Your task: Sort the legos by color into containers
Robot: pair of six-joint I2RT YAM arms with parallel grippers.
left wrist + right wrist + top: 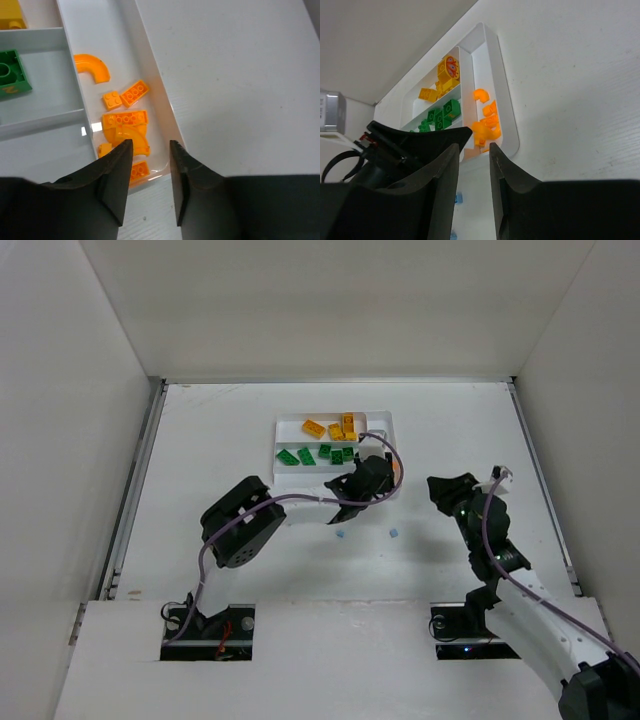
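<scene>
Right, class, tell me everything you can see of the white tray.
The tray is shallow, glossy white plastic with rounded corners and thin dividers, lying flat on the table. Its far slot holds yellow pieces, the next green pieces, the narrow right slot orange pieces; the nearest looks bare where visible. The left end effector hangs over its near right corner.

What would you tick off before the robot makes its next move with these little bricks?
1. Nothing in the left hand: ok, it is open above the orange pieces.
2. Nothing in the right hand: ok, open and empty.
3. Only orange in the narrow slot: ok.
4. Separate slots for yellow bricks and green bricks: ok.
5. Everything sorted: not ok, two light blue bricks lie on the table outside the tray.
</scene>
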